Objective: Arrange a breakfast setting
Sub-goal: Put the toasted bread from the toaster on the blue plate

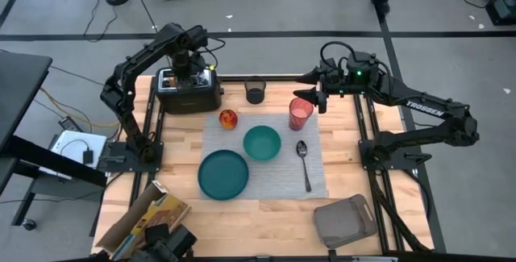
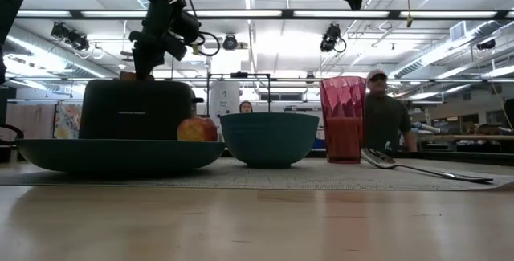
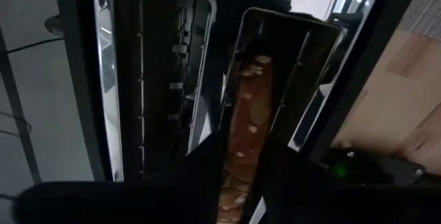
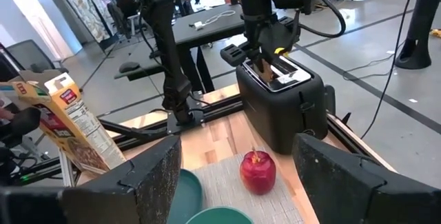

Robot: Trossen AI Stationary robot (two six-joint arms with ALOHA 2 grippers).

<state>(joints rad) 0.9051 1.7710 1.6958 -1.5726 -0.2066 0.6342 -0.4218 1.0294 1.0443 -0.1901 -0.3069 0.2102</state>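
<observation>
Grey tray: lay at the near right corner of the counter.
Cereal box: lay tilted at the near left corner of the counter.
Placemat: lay mid-counter, carrying the setting.
Plate: sat on the near left part of the placemat, nothing on it.
Spoon: lay on the right part of the placemat, bowl end toward the far edge.
Bowl: sat at the placemat's centre, just beyond the plate.
Apple: stood at the far left corner of the placemat, just before the toaster.
Cup: stood upright at the far right corner of the placemat.
Dark round container: stood near the far edge of the counter, between toaster and cup.
Toast slice: stood in one toaster slot, at the far left of the counter.
Left claw: was down over that slot, fingers clenched on the toast slice.
Right claw: hovered above the cup, released, fingers apart and holding nothing.
</observation>
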